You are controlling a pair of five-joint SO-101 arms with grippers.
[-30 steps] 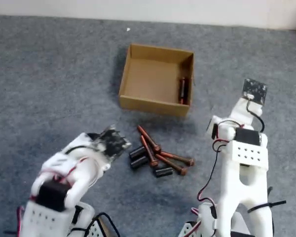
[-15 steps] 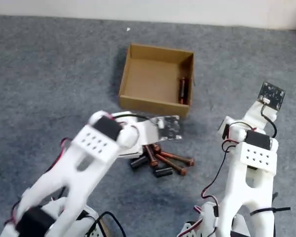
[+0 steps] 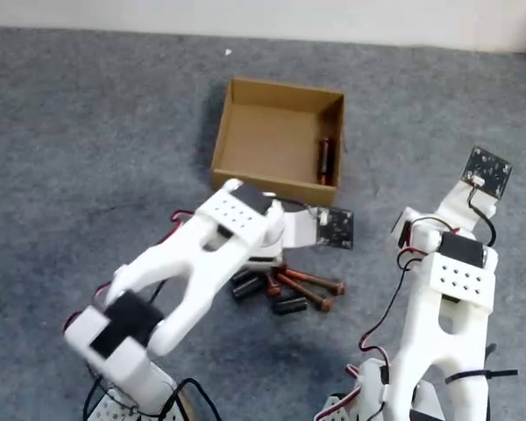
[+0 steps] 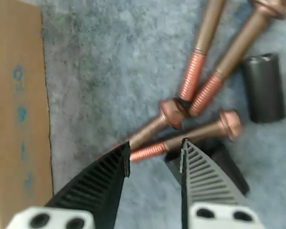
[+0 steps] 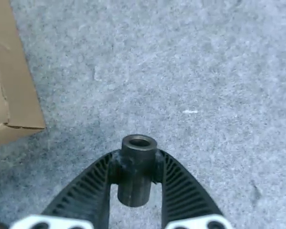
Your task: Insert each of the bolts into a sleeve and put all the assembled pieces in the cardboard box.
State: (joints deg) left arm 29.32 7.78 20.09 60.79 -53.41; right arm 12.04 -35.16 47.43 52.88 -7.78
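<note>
At the lower right of the high view the right arm (image 3: 443, 289) is standing tall. The right gripper (image 5: 136, 166) is clamping a dark sleeve (image 5: 138, 145) between its jaws, the sleeve's open bore facing the camera. It is hanging over grey carpet (image 5: 219, 71), near a corner of the cardboard box (image 5: 12, 95).

From the lower left the left arm (image 3: 193, 272) is lying stretched toward the frame's centre. The left gripper (image 4: 155, 155) is hovering low over the pile with its jaws partly apart, holding nothing. The threaded end of one bolt (image 4: 195, 137) is showing between the fingertips.

Just below centre, the copper-coloured bolts (image 3: 302, 285) are lying fanned and crossing one another. Three loose sleeves (image 3: 289, 305) are resting among them at the near side.

Farther up, at upper centre, the cardboard box (image 3: 223, 132) is sitting open. One assembled piece (image 3: 326, 160) is lying inside against its right wall.
</note>
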